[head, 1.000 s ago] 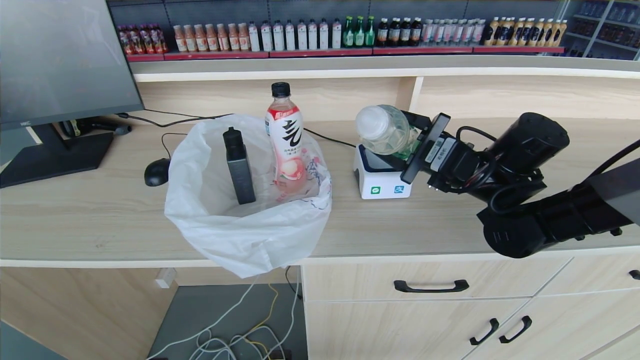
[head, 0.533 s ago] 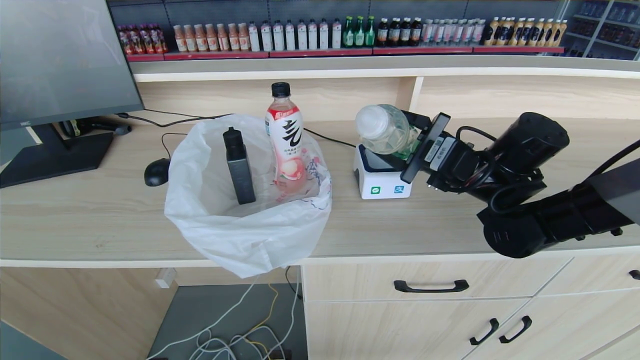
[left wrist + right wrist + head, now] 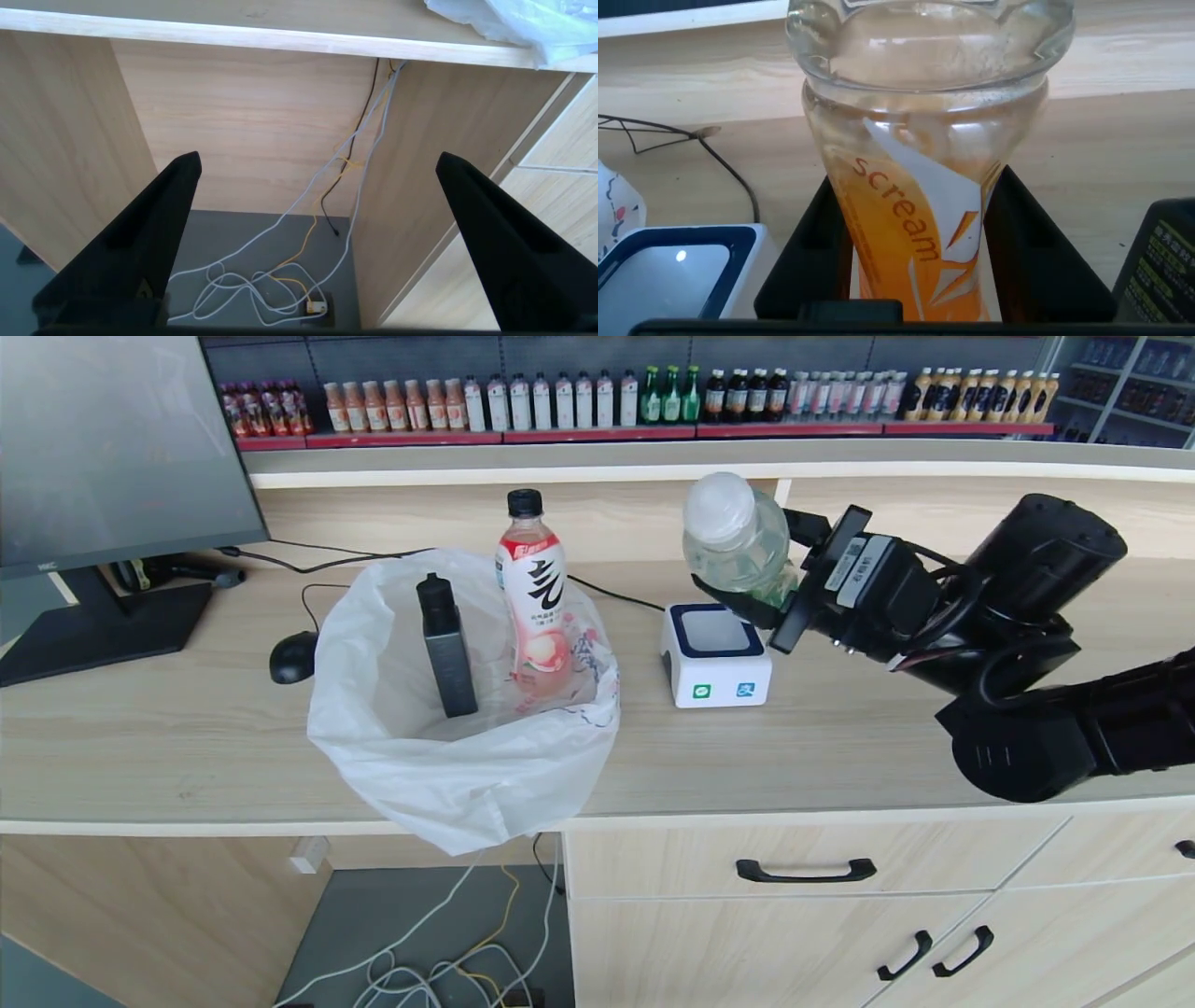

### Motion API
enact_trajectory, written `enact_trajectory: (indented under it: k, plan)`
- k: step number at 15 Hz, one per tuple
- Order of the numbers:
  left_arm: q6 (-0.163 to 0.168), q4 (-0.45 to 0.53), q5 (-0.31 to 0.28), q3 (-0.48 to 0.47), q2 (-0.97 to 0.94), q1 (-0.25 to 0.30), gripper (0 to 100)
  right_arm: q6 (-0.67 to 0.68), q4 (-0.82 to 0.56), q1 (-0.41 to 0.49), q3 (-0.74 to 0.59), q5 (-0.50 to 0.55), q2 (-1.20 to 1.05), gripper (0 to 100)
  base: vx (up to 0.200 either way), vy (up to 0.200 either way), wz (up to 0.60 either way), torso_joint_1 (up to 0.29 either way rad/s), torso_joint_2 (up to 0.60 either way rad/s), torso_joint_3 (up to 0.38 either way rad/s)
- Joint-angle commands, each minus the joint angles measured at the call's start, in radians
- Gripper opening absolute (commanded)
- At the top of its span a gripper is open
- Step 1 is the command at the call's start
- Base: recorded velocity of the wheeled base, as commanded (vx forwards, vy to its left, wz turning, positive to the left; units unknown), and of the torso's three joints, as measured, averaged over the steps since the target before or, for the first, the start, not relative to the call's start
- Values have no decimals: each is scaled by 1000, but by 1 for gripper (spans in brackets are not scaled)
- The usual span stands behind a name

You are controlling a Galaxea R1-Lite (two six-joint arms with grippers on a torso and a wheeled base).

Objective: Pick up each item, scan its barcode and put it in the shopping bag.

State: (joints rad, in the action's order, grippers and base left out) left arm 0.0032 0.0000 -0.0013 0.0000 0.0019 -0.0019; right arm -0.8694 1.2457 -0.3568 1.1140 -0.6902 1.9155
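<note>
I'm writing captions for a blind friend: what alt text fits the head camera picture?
The robot's right gripper holds a clear plastic bottle tilted in the air near a small white scanner box on a pale wooden counter. Beside it, a white plastic shopping bag holds a dark grey bottle and a pink drink bottle.

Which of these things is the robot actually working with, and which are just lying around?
Part of the job: clear bottle in the right tool, scanner, shopping bag, pink bottle and dark bottle inside it.

Just lying about: monitor, mouse, shelf of drinks behind, cables below the counter.
</note>
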Motion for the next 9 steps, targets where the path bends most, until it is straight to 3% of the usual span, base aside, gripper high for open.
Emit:
enact_trajectory:
  k: [1,4,9]
  plan:
    - [0,0,0,0,0,-1,100,49,-15,6,-20,3,-107,0,0,0,0,0,0,0]
    - [-3,0,0,0,0,0,100,248,35,4,-85,43,-190,0,0,0,0,0,0,0]
    - [-2,0,0,0,0,0,100,550,264,22,-353,307,-309,0,0,0,0,0,0,0]
